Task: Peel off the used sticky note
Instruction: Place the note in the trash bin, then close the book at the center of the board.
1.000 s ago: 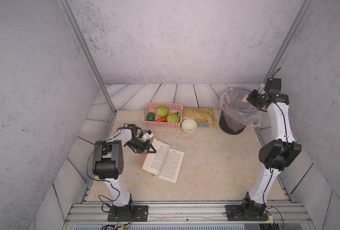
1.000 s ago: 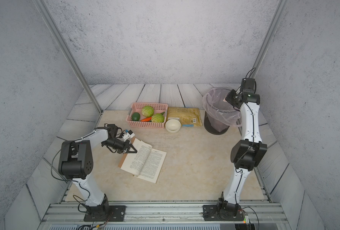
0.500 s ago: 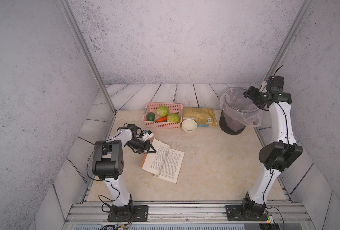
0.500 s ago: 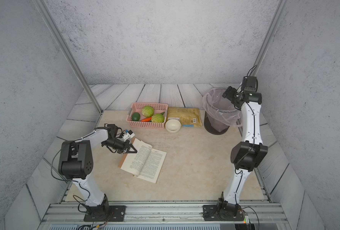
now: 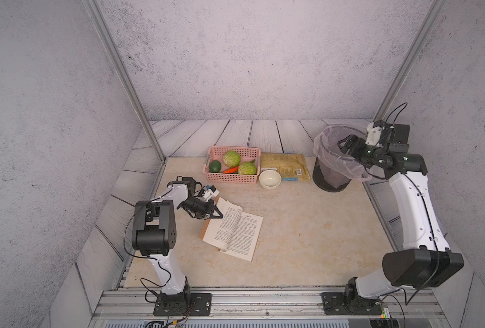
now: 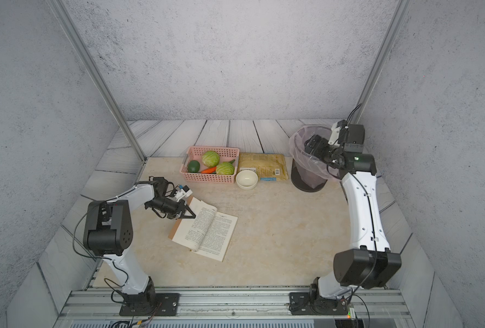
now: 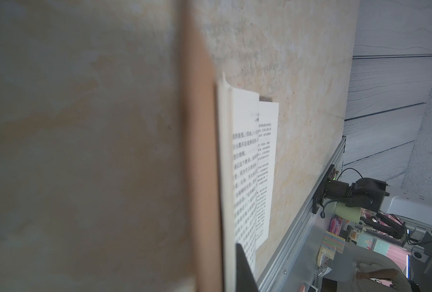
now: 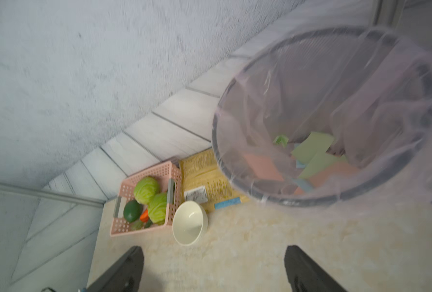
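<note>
R gripper [image 5: 346, 143] hangs over the mouth of the bin [image 5: 330, 177] at the far R of the table [image 5: 306, 227], jaws spread wide w/ nothing btwn them; the wrist view shows its two dark fingers [image 8: 125, 270] well apart and bare. Sticky notes [image 8: 311, 148] lie at the bottom of the bin inside the clear liner: green, pink and blue, overlapping. Can't tell which one is the used note. L gripper [image 5: 217, 216] is low at the L edge of the open book [image 5: 235, 230], jaws pinched together to a point, tips gripping the L pages by the brown cover. In the L wrist view one dark finger [image 7: 244, 273] sits over the page edge, text pages fanned beside it. Book is held up at its L side near table centre, tilted. Behind it: pink basket [image 5: 230, 178] w/ veg, white bowl [image 5: 269, 179] just beside it, yellow packet [image 5: 285, 163] btwn basket and bin.
</note>
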`<state>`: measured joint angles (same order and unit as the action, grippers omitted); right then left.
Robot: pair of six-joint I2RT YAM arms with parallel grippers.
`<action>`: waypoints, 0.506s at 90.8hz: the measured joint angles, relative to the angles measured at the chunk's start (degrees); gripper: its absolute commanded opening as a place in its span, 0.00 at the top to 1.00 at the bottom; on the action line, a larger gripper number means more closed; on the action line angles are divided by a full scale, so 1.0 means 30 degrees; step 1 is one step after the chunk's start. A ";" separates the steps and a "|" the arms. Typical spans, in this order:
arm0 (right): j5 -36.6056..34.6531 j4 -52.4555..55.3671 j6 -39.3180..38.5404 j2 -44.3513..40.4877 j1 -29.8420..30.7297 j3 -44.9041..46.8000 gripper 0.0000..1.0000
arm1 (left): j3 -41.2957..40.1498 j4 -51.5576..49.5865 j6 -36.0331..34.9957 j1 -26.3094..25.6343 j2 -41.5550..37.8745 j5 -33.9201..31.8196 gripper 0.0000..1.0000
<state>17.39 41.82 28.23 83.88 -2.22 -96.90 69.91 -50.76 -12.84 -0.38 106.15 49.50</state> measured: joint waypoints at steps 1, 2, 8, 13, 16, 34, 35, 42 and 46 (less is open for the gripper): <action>-0.0080 -0.0109 -0.0007 -0.0248 0.0197 0.0437 0.08 | 0.0000 0.0000 0.0007 0.0000 0.0000 -0.0007 1.00; -0.0182 -0.0226 -0.0022 -0.0466 0.0386 0.0896 0.08 | 0.0000 0.0000 0.0000 0.0000 0.0000 -0.0007 1.00; -0.0656 -0.0823 -0.0153 -0.1843 0.1749 0.3614 0.08 | 0.0000 0.0000 0.0007 0.0000 0.0000 0.0000 1.00; -0.0940 -0.1392 -0.0255 -0.2856 0.2900 0.5734 0.08 | 0.0000 0.0000 0.0007 0.0000 -0.0015 0.0007 1.00; -0.1020 -0.1712 -0.0299 -0.3337 0.3490 0.6827 0.08 | 0.0000 0.0000 0.0007 0.0000 -0.0036 0.0007 1.00; -0.1107 -0.3738 -0.0262 -0.5530 0.5537 1.2502 0.09 | 0.0000 0.0007 0.0000 -0.0015 -0.0736 0.0007 0.99; -0.1115 -0.3912 -0.0262 -0.5632 0.5603 1.2845 0.09 | 0.0000 0.0007 -0.0007 -0.0022 -0.0816 -0.0007 0.99; -0.1348 -0.4473 -0.0248 -0.5974 0.5829 1.4353 0.09 | 0.0007 0.0000 -0.0095 -0.0138 -0.1231 -0.0124 0.92; -0.1712 -0.4707 -0.0248 -0.6062 0.5865 1.5030 0.09 | 0.0087 -0.0058 -0.0277 -0.0277 -0.1515 -0.0270 0.85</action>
<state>12.25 27.70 27.49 65.69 15.38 -51.81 70.17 -50.94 -13.67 -1.21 101.60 48.69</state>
